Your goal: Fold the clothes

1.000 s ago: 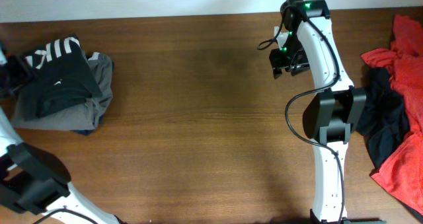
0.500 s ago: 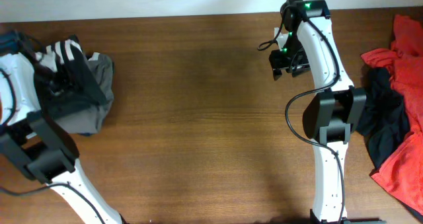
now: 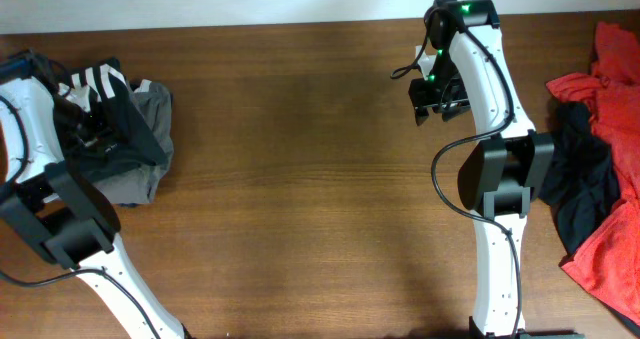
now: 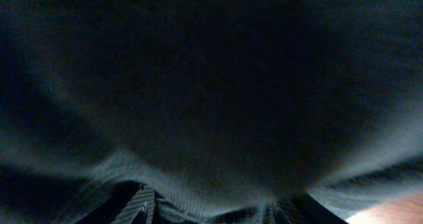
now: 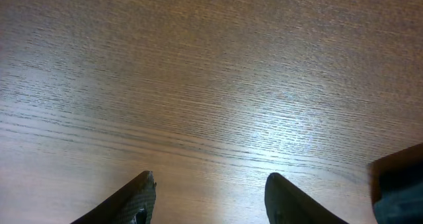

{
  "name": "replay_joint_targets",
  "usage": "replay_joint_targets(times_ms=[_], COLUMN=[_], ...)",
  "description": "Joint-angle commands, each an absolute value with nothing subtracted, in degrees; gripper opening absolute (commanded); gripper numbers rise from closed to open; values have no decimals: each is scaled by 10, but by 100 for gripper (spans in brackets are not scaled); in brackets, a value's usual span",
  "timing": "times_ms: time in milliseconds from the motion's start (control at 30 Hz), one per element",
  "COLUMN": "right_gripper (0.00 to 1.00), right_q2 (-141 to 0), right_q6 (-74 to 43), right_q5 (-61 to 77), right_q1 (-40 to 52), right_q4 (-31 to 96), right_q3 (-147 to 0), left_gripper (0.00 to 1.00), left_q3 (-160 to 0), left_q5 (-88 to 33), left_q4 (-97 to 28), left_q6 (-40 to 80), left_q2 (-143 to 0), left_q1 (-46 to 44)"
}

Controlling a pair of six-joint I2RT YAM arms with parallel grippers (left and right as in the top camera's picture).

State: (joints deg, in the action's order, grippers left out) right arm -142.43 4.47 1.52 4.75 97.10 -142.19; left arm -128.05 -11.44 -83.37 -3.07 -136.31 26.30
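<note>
Right pincer [image 5: 210,179] gaped empty over tabletop [image 5: 211,65]; left pincer [image 3: 88,129] sat in clothes [image 3: 135,114], jaws unreadable. Cloth likely limp, light: pinch edges.

1. My left pincer [image 3: 88,129] is down over the folded pile of dark cloth garments [image 3: 130,144], at the far left of the brown wooden table [image 3: 300,199].
2. In its wrist view, cloth lies close up against it.
3. My right pincer [image 3: 437,94] hangs over bare tabletop, well apart from that pile.
4. Further to its right, at the table's edge, lies the crumpled heap of red and black cloth garments [image 3: 600,179].
</note>
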Motion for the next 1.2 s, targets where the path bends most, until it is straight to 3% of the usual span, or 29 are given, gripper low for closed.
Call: replay_joint_targets(times_ms=[0,133,167,233,267,400,567,867,1000,1167], right_gripper=[58,63,70,94,99,99,99,99,99,99], right_q2=[-1395,-1386,-1386,-1386,-1386,-1386,-1383,-1327,-1292,-1214], right_q6=[41,40,41,40,40,40,15,-35,-36,-27], right_q5=[22,44,54,77,91,166,189,188,186,125], right_q1=[48,48,47,44,42,23,-18,-43,-43,-42], right_q4=[973,971,971,971,971,971,974,974,974,974], right_q3=[-1436,-1478,-1497,-1537,-1555,-1624,-1658,-1653,-1613,-1430], left_gripper=[59,70,75,80,85,99,99,99,99,99], left_q3=[-1346,-1367,-1368,-1368,-1368,-1368,-1368,-1367,-1355,-1299], left_q5=[-135,-153,-153,-153,-153,-153,-134,-127,-127,-126], left_q4=[-828,-811,-802,-789,-784,-785,-821,-967,-967,-967], left_q6=[-40,-40,-40,-40,-40,-49,-63,-58,-44,-39], left_q2=[-1300,-1259,-1248,-1238,-1234,-1232,-1232,-1232,-1220,-1179], left_q1=[257,239,232,218,208,163,101,79,77,69])
